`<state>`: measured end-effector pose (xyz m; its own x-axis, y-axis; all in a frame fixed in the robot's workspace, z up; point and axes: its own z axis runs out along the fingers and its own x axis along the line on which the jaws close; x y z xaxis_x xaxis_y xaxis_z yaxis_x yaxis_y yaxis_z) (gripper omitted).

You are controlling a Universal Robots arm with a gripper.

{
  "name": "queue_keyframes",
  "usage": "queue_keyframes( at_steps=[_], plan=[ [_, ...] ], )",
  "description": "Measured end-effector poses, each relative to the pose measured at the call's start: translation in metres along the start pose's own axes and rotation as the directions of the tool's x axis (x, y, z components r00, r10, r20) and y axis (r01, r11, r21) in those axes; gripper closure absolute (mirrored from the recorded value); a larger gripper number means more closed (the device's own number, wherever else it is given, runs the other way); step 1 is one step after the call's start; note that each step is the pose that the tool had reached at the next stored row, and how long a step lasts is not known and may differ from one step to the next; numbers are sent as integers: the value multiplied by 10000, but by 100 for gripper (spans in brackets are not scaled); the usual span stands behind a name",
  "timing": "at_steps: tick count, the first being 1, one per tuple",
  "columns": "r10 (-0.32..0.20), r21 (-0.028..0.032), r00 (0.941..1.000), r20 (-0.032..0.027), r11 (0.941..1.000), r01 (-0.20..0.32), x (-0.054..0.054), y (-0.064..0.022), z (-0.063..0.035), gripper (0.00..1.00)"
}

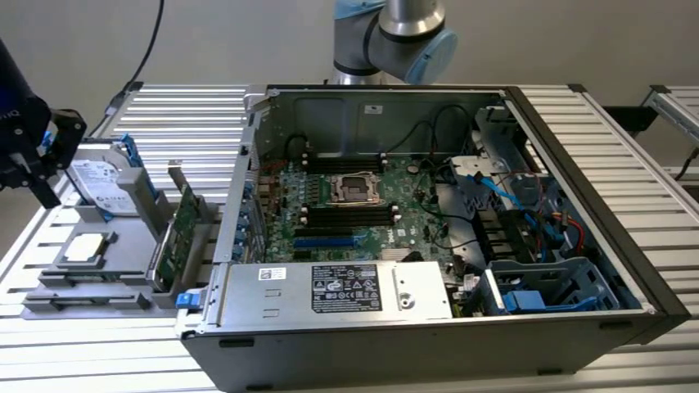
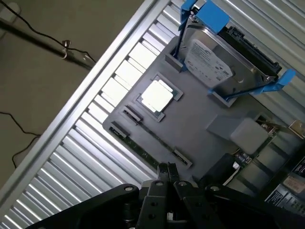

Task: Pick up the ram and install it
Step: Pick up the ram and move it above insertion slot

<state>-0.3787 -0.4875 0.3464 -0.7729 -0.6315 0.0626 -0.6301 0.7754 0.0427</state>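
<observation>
- Two stickers sit on the silver power box at the front of the open computer case. One is a black sticker and one is a white sticker. The words on them are too small for me to read.
- One white label covers the top of the hard drive. It has writing on it, but I cannot read that either. Blue rails hug the drive's sides.
- My gripper is squeezed all the way shut, finger on finger, with nothing in it.
- It hangs over the grey tray, which sits beside the case, on the exterior view's left.
- The ram is a thin green strip. It rests in a long slot at the edge of the tray, on the far side of the chip from the hard drive.
- My fingertips are well above the ram. They do not touch it.
- The chip is square and silver and lies flat on the tray.
- A bigger green card with a metal bracket stands on its edge between the tray and the case.
- Inside the case a green board lies flat, with long black slots on it. Blue wires curl at the exterior view's right.
- Everything sits on a table made of shiny silver slats.
- The wall behind is pale, and the floor is plain and dull.
</observation>
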Motion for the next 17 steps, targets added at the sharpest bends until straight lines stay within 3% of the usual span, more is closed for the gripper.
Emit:
queue_keyframes(
  at_steps=[4, 8, 12, 17],
  plan=[
    [-718, 44, 9974, -33, 9974, 718, -1, 0, 11, 89],
    [-1435, 86, 9896, -68, 9896, 1435, -2, -1, 25, 89],
    [-2156, 125, 9764, -108, 9764, 2157, -2, -2, 38, 89],
    [-3026, 170, 9530, -159, 9529, 3028, -4, -2, 54, 89]
  ],
)
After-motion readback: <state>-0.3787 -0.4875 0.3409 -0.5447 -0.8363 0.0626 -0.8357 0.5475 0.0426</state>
